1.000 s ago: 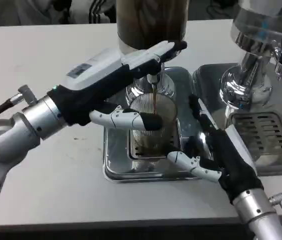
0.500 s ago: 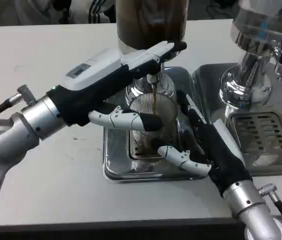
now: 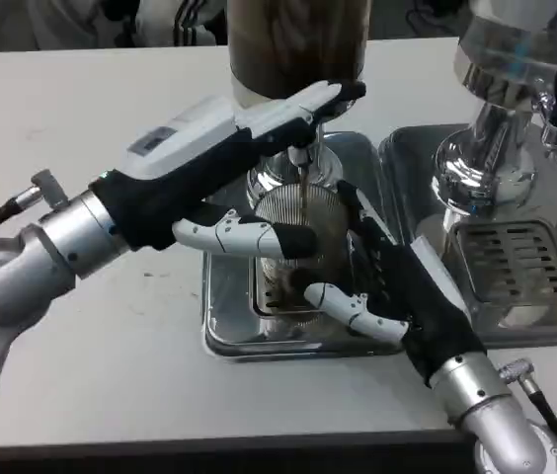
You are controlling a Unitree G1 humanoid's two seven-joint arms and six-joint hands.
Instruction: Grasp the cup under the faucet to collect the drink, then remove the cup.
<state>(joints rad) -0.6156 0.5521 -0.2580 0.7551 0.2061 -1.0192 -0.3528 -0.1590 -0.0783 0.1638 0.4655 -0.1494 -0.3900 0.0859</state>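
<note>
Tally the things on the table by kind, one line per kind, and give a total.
Cups: 1, the clear cup under the faucet, drink pouring in.
Drink dispensers: 2, the dark dispenser and the shiny dispenser.
Drip trays: 2, the left tray and the right tray.
Robot hands: 2, the left hand and the right hand.
Total: 7.

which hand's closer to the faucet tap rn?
Left. The left hand reaches over the cup, its upper fingers up at the faucet, its thumb in the air in front of the cup. The right hand sits lower, beside the cup's base.
</note>
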